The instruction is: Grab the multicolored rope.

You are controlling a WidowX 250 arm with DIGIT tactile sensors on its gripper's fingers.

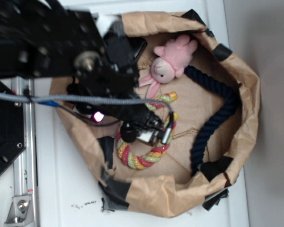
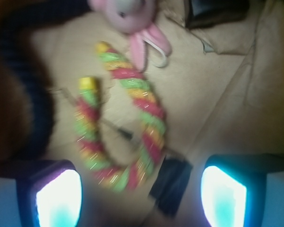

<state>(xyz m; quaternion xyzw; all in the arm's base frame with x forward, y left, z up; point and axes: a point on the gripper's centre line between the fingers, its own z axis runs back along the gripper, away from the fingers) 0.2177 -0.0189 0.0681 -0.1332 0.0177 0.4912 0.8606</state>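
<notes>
Three soft things share the brown paper bag [image 1: 246, 85]: pink plush bunny [image 1: 170, 59], dark navy rope [image 1: 213, 118], multicolored rope [image 1: 144, 158]. The multicolored rope lies in a U just below the bunny, caps pointing toward it. End effector [image 1: 149, 130] hovers over the U's bend, pads [image 2: 59, 198] spread wide, nothing held — the wrist view shows the bend between them, off toward one pad. Risk: closing off-centre pinches one strand only, and the rope rolls free — or a finger snags the crumpled paper.
</notes>
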